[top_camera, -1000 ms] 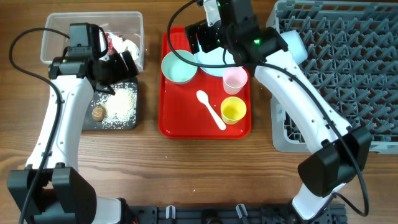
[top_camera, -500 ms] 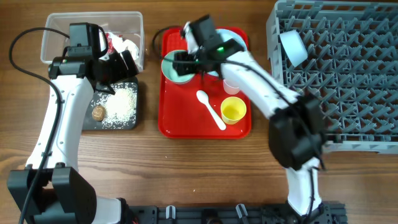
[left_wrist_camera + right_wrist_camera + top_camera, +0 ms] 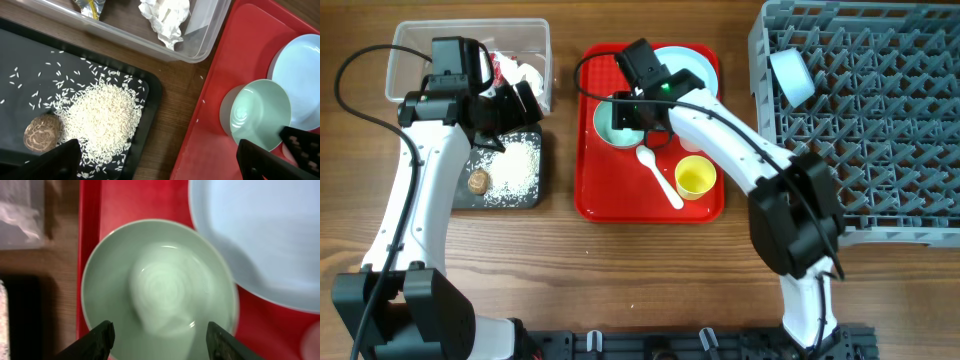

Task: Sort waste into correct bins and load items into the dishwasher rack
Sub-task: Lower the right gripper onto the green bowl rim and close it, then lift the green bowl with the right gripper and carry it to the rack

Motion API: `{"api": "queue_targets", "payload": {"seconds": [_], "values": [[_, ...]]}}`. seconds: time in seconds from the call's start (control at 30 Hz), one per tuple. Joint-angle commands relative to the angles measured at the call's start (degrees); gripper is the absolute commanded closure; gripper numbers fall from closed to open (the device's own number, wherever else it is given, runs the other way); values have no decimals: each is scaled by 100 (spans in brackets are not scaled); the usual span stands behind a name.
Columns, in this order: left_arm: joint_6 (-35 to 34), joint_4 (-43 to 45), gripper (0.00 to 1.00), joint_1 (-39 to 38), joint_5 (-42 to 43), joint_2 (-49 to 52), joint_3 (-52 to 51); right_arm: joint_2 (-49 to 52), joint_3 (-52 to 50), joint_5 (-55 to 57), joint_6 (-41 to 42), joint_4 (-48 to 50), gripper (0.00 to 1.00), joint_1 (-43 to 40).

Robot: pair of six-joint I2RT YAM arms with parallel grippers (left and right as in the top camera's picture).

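step: likely picking green bowl (image 3: 157, 285) for rack (image 3: 880, 120) | right claw (image 3: 160, 342): apart, bowl directly beneath | next: lower, pinch rim

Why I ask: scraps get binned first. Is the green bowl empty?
Empty: the right wrist view shows the green bowl bare inside, upright on the red tray.

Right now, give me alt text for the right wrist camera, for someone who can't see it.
A pale green bowl fills the frame, seen from above on a red tray, with the right gripper's jaws partly open at the bowl's lower rim. A pale blue plate sits at upper right.
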Motion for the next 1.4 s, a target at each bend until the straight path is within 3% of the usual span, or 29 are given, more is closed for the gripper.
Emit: {"api": "queue_targets", "payload": {"seconds": [0.0, 0.13, 0.33, 0.43, 0.53, 0.7, 0.9, 0.97, 1.07, 1.13, 1.3, 1.37], "values": [[-70, 15, 0, 24, 46, -50, -35, -267, 129, 463, 221, -214, 37, -13], [-72, 15, 0, 24, 48, -50, -35, -162, -289, 546, 256, -85, 39, -9], [-72, 17, 0, 24, 46, -50, -35, 149, -372, 540, 337, -59, 57, -9], [-72, 17, 0, 24, 46, -50, -35, 317, -376, 448, 323, -26, 59, -9], [-72, 17, 0, 24, 46, -50, -35, 326, -376, 437, 323, -17, 67, -9], [-72, 17, 0, 24, 46, -50, -35, 356, -376, 391, 240, 72, 96, -9], [-72, 15, 0, 24, 46, -50, -35, 354, -372, 144, -404, 293, 96, -63], [-72, 20, 0, 24, 46, -50, -35, 356, -372, 129, -487, 280, 83, -63], [-72, 28, 0, 24, 46, -50, -35, 450, -372, 11, -575, 339, 81, -63], [-72, 83, 0, 24, 46, -50, -35, 509, -374, -46, -568, 382, 82, -92], [-72, 101, 0, 24, 46, -50, -35, 544, -372, -149, -579, 420, 96, -142], [-72, 98, 0, 24, 48, -50, -35, 452, -356, -149, -573, 431, 96, -151]]}}
